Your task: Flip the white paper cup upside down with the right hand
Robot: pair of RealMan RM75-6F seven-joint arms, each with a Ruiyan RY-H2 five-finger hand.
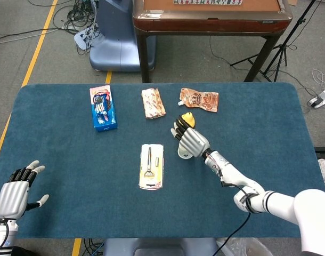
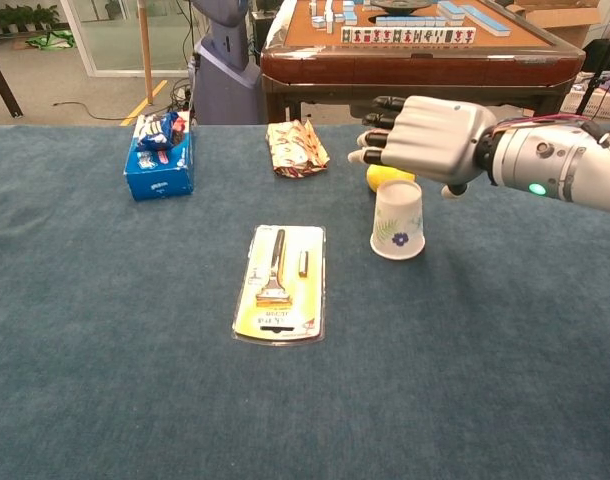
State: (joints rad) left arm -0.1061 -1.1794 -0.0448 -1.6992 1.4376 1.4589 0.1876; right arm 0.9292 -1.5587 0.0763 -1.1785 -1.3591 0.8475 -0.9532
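The white paper cup (image 2: 397, 220) with a blue flower print stands mouth down on the blue tablecloth, just in front of the yellow pear (image 2: 384, 177). My right hand (image 2: 430, 135) is directly over its upturned base, fingers stretched out to the left and apart, with no grip on the cup. In the head view the right hand (image 1: 188, 140) covers most of the cup (image 1: 183, 154); only its lower rim shows. My left hand (image 1: 13, 192) hovers over the near left table edge, fingers apart and holding nothing.
A packaged razor (image 2: 279, 283) lies left of the cup. A blue box (image 2: 160, 155), a snack packet (image 2: 297, 147) and an orange pouch (image 1: 198, 99) sit along the far side. A wooden table (image 2: 405, 50) stands behind.
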